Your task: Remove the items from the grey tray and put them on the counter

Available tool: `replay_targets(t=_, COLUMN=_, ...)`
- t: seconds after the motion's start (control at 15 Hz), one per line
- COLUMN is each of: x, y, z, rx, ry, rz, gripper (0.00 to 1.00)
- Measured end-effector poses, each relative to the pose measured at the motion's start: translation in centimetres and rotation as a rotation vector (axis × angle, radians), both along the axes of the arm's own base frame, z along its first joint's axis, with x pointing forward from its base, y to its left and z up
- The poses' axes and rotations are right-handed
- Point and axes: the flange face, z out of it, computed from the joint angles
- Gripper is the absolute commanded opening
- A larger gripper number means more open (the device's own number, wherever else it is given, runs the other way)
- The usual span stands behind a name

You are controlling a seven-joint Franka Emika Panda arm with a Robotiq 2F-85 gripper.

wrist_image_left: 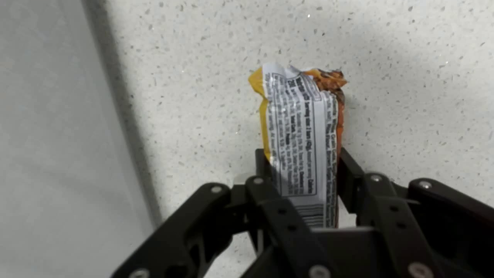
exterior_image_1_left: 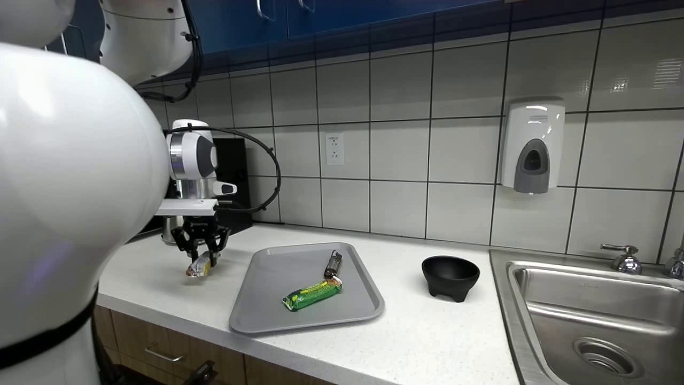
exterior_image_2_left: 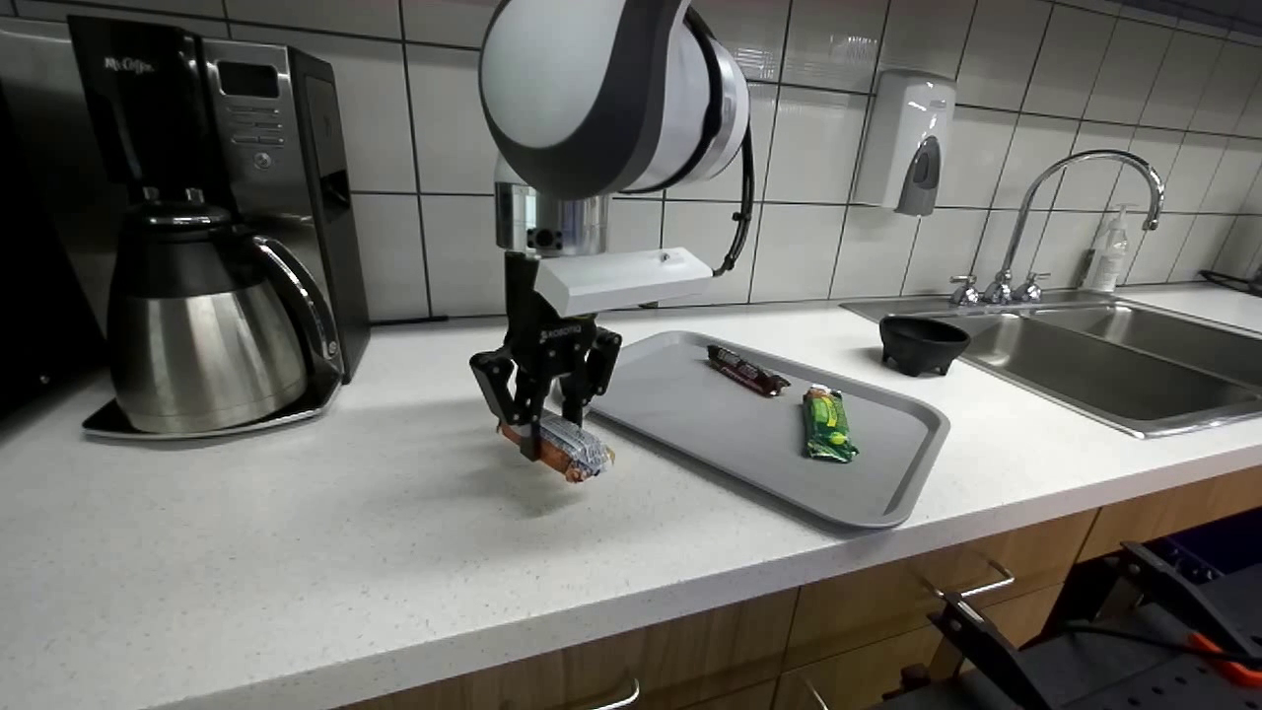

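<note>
One green bar and one dark brown bar, both in wrappers, lie near each other on the grey tray, which rests on the white counter. The gripper pinches a silvery-white bar, its wrapper edged in yellow and orange and printed with small text, between its two fingers, and holds it just above the counter, outside the tray and near its rim, between the tray and the coffee maker in an exterior view. A black bowl stands on the counter between the tray and the steel sink in both exterior views.
</note>
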Motion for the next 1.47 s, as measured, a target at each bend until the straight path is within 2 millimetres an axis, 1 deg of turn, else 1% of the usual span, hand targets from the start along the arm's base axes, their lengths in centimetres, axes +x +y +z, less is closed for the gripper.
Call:
replay_targets(t=0.4, x=0.2, y=0.1, z=-1.0, rx=-0.004, ry=0.014, rz=-0.006, gripper=0.18)
replay_targets(t=0.47, x=0.2, y=0.1, z=-1.1, rx=-0.005, ry=0.015, rz=-0.007, gripper=0.68)
replay_targets(t=0.53, x=0.2, y=0.1, z=-1.2, rx=-0.006, ry=0.017, rz=-0.007, gripper=0.69)
replay_targets(t=0.8, x=0.2, y=0.1, z=-1.2, rx=-0.006, ry=0.018, rz=-0.014, gripper=0.97)
replay_targets(t=0.87, x=0.3, y=0.1, z=-1.1, rx=-0.006, ry=0.017, rz=-0.016, gripper=1.0)
replay_targets(t=1.2, x=0.7, y=0.3, z=-0.6, rx=0.0, ry=0.007, rz=-0.026, gripper=1.0)
replay_targets(t=1.47, x=1.1, y=0.3, z=0.5, rx=0.008, ry=-0.012, rz=-0.036, gripper=1.0)
